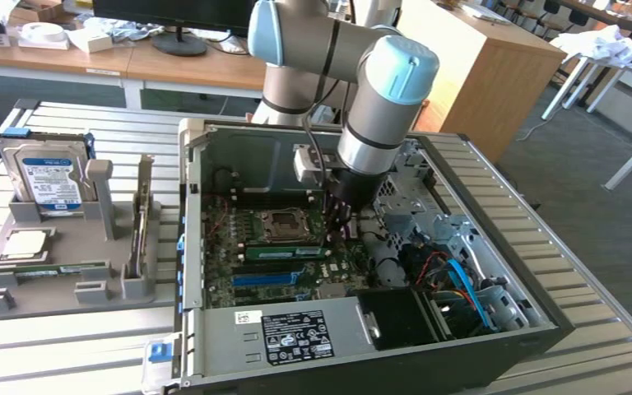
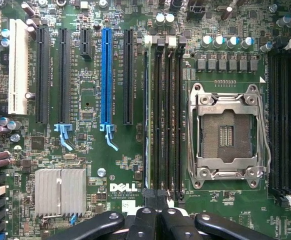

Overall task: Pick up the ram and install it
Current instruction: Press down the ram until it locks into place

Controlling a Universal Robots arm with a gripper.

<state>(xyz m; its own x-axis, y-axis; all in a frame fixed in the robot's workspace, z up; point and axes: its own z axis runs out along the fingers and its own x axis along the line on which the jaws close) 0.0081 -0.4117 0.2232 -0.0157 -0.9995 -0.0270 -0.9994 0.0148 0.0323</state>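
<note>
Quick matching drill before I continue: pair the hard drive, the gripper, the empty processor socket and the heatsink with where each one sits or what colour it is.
Things:
1. hard drive
2. gripper
3. processor socket
4. heatsink

Descriptions:
A. silver finned block beside the Dell logo
B. upright in the grey holder outside the case
C. shut, at the end of the memory slots
D. empty, framed by a metal bracket, between two banks of memory slots

Pairs: 1-B, 2-C, 3-D, 4-A
</note>
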